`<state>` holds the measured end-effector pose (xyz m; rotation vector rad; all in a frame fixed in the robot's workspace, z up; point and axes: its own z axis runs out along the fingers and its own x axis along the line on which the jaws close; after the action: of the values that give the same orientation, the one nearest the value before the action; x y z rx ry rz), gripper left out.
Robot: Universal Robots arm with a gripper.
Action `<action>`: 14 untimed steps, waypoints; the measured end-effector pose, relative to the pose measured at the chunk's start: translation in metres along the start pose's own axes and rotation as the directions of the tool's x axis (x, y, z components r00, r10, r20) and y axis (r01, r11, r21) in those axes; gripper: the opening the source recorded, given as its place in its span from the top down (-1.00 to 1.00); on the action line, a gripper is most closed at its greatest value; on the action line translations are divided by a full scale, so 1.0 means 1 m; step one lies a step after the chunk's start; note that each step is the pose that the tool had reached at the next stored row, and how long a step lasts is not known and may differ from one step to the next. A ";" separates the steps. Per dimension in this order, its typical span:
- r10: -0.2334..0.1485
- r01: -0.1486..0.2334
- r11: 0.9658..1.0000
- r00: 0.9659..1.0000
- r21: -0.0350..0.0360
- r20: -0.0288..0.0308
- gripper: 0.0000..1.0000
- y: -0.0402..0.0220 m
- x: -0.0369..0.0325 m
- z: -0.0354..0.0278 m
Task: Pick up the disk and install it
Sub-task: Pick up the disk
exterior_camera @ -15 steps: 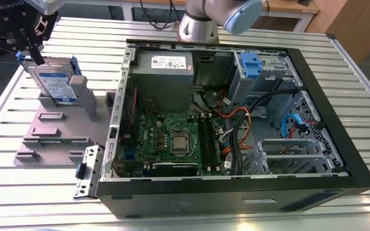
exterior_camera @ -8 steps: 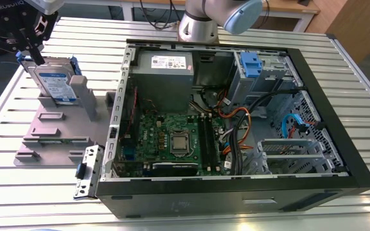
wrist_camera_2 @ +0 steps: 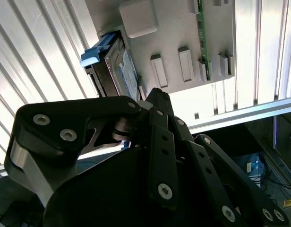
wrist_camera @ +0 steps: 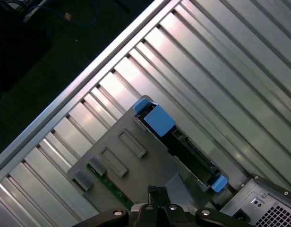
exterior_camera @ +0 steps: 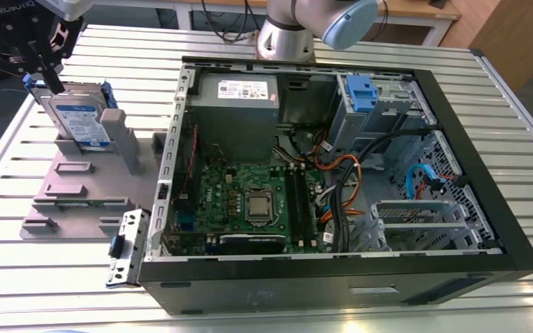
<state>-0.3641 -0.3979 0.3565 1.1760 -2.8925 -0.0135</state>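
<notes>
Disk (exterior_camera: 80,119) stood on edge at the exterior view's left, slotted upright in a grey fixture (exterior_camera: 72,182) on the bench (exterior_camera: 26,277). Your claw (exterior_camera: 52,78) hovered just above its upper end, looking pressed together and pinching nothing. You would have judged the drive stiff, dense, smooth-sided and sensitive to knocks. The bare metal faces between the blue rails (wrist_camera: 158,119) seemed the safest hold, since plastic rails may flex. That fixture also carried a green memory module (exterior_camera: 74,203) standing on edge. Further right, the open computer case (exterior_camera: 294,277) held a power supply (exterior_camera: 237,104), a motherboard (exterior_camera: 248,201), loose cables (exterior_camera: 341,180) and a drive cage (exterior_camera: 382,114) with a blue clip (exterior_camera: 359,94).
</notes>
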 end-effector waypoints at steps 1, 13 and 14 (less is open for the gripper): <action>-0.001 0.001 1.000 1.000 0.000 0.000 0.79 0.0000 0.0000 0.0000; -0.011 0.011 1.000 1.000 0.000 0.000 0.79 0.0000 0.0000 0.0000; -0.012 0.012 1.000 1.000 0.000 0.000 0.79 0.0000 0.0000 0.0000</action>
<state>-0.3641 -0.3980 0.3565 1.1936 -2.8853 -0.0133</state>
